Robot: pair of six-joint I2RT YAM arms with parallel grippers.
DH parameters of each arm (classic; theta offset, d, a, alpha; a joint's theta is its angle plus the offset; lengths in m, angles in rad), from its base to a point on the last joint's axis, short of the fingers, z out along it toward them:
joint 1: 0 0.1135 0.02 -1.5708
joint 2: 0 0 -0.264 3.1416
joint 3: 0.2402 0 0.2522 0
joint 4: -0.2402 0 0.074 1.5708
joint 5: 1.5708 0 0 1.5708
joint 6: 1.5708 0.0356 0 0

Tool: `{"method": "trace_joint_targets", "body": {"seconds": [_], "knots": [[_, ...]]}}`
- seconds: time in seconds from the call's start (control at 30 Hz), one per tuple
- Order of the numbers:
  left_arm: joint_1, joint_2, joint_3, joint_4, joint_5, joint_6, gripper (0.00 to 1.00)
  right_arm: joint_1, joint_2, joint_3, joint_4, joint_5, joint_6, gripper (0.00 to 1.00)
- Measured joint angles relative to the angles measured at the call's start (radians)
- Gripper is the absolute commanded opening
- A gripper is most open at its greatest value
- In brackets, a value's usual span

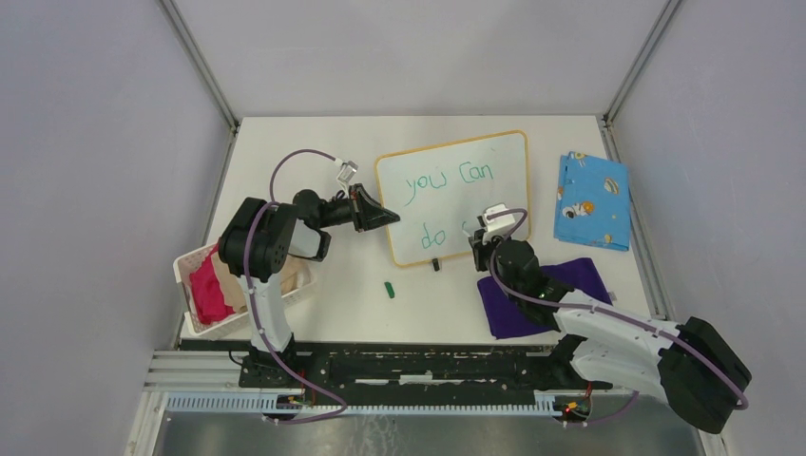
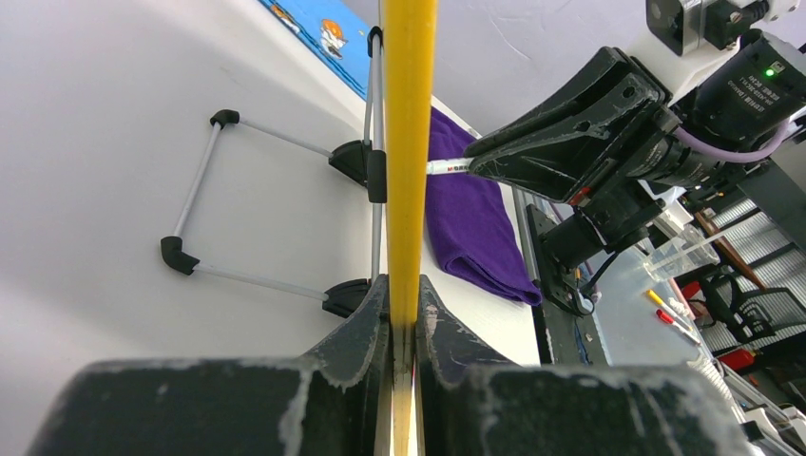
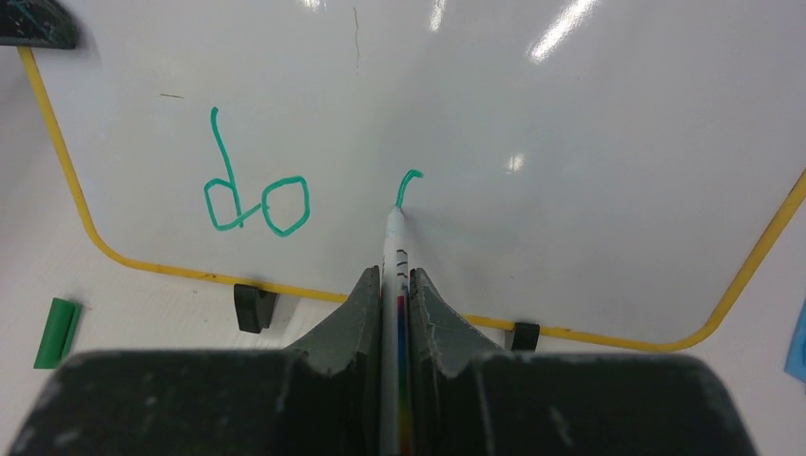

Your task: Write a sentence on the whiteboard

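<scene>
Glossy whiteboard [image 1: 504, 161] (yellow rim); rt hand [image 3: 394, 285] pinches marker [image 3: 393, 242].

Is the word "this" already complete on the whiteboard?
No: on the whiteboard, after "do", there is only one short green stroke at the tip of the marker.

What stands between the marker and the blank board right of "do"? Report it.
Nothing visible. The right gripper holds the marker tip on the whiteboard beside "do", and the surface rightward is bare. The left gripper clamps the board's left edge.
</scene>
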Motion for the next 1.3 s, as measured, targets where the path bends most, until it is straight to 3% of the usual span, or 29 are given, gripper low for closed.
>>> {"method": "trace_joint_targets", "body": {"seconds": [0.93,1.3], "knots": [[0.000,0.000,0.001,0.000,0.000,0.000,0.02,-0.006,-0.104,-0.042,-0.066,-0.032,0.016,0.00],[0.000,0.000,0.001,0.000,0.001,0.000,0.02,-0.006,-0.055,0.011,-0.035,-0.085,0.017,0.00]]}}
